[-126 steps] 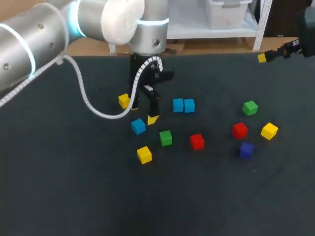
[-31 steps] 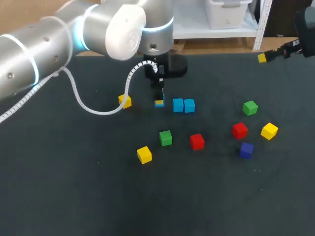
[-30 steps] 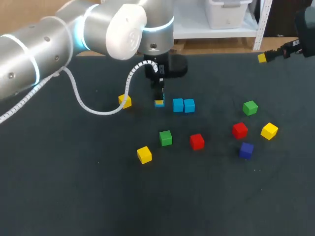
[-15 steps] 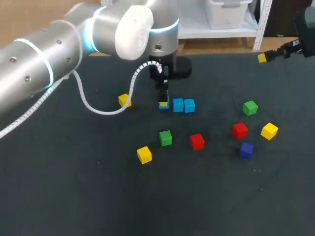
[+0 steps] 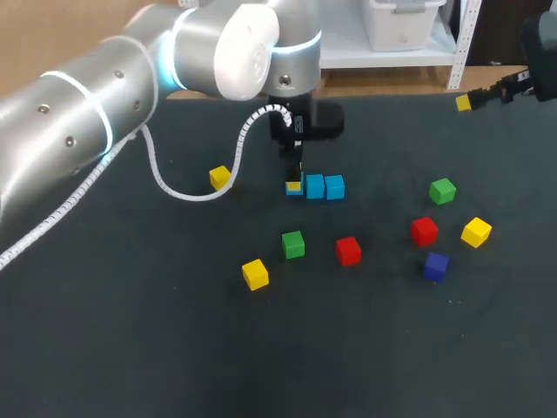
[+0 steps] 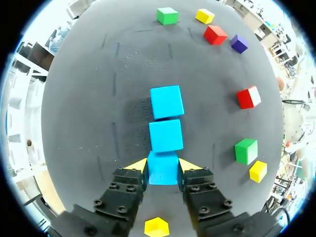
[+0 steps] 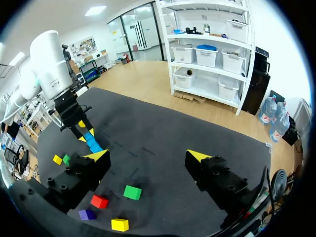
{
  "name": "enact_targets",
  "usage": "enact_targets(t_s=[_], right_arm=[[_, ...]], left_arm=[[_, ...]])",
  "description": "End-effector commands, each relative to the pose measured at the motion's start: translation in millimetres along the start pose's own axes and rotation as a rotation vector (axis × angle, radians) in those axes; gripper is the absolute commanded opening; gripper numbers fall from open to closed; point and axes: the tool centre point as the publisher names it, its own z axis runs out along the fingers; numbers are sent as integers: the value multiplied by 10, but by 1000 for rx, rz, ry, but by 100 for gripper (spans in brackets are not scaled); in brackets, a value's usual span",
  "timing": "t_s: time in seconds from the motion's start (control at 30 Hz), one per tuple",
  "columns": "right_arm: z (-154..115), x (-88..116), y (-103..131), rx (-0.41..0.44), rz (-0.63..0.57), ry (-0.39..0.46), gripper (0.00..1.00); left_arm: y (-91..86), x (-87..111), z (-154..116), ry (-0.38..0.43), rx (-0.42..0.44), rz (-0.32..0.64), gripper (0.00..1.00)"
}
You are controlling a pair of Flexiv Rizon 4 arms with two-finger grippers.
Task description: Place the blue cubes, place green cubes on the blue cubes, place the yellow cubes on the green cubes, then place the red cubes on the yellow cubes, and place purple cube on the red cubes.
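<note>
Table (image 5: 130, 348) dark, cubes scattered all over; far-left yellow cube (image 5: 219, 178) alone out wide; front yellow cube (image 5: 255, 273) nearer the front, near green cube (image 5: 293, 245) just right of it and a touch further back; then left gripper (image 6: 163, 164), down at table level, fingers narrowly spread and pressed on both sides of held blue cube (image 6: 163, 173), a firm pinch; directly right of it, middle blue cube (image 6: 166, 135) right up against the held one, end blue cube (image 6: 167, 102) next, three in a straight row; centre red cube (image 5: 348, 251) in front of that row; further right a loose cluster: right red cube (image 5: 424, 231), purple cube (image 5: 435, 266) just in front of it, right green cube (image 5: 442, 191) behind, right yellow cube (image 5: 476, 232) outermost; finally right gripper (image 7: 148, 155), up at the far right corner, well apart from everything, fingers spread wide, nothing between them.
</note>
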Motion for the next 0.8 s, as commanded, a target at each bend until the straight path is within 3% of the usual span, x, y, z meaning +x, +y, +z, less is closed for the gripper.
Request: enact_targets(t_s=[0.03,0.8], right_arm=[[10,1,-12,-4,-1,-3,100],[10,1,-12,-4,-1,-3,100]], left_arm=[[17,-38,-26,11,39,8,0],[-87,-39,-2,27,56,-7,0]])
